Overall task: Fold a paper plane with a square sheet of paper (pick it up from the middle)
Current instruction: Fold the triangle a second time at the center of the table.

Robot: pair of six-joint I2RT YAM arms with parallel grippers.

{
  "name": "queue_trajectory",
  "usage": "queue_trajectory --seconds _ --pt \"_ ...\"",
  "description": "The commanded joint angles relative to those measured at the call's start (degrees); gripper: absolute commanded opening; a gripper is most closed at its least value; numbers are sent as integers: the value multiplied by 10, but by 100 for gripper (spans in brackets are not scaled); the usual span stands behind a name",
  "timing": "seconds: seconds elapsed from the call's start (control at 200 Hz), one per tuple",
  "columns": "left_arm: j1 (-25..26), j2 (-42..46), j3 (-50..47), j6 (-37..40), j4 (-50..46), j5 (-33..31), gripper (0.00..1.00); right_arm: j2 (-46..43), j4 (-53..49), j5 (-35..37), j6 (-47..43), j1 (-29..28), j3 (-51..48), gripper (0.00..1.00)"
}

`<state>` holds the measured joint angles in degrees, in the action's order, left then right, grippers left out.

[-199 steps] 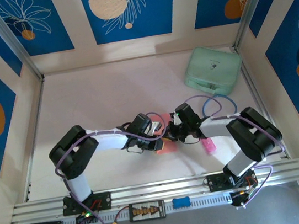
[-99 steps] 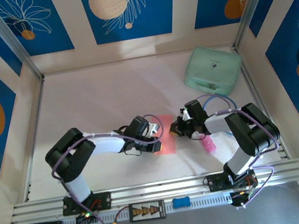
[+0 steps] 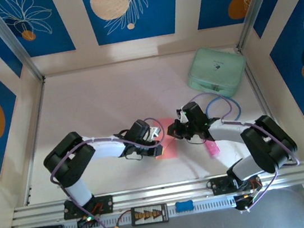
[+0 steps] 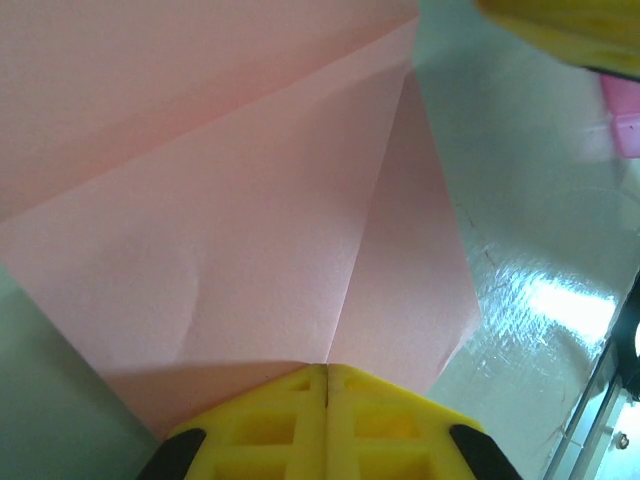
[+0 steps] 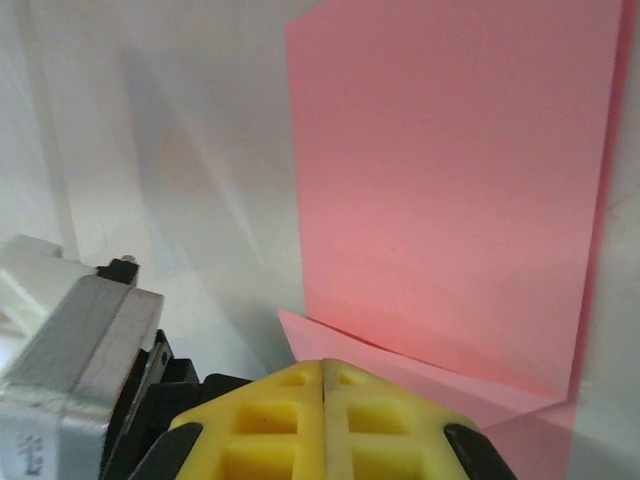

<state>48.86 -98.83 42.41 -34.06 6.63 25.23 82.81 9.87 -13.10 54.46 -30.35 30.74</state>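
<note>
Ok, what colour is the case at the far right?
The case is mint green, clearest in the top external view.

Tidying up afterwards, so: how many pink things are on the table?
2: the salmon sheet of paper mid-table, partly folded, and a bright-pink stick to its right. Others may hide under the arms.

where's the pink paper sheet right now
In the top view the square sheet of paper lies partly folded on the table, near the front middle, between the left gripper and the right gripper.
</note>
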Motion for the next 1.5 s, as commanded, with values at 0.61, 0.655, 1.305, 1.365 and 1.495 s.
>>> queue_trajectory --seconds 0.61,0.655,1.305,1.365,1.495 --pt "-1 16 58 2 -78 -3 14 118 38 20 32 -8 -36 0" --pt "0 3 65 4 -73 -2 14 119 38 19 31 -8 -36 0" --pt "-1 15 6 0 -86 -28 17 126 22 28 21 -7 -35 0" --pt "-1 20 6 5 -95 -30 17 126 22 28 21 -6 -35 0" --pt "-1 34 -8 11 -108 -31 17 125 20 28 21 -6 -35 0"
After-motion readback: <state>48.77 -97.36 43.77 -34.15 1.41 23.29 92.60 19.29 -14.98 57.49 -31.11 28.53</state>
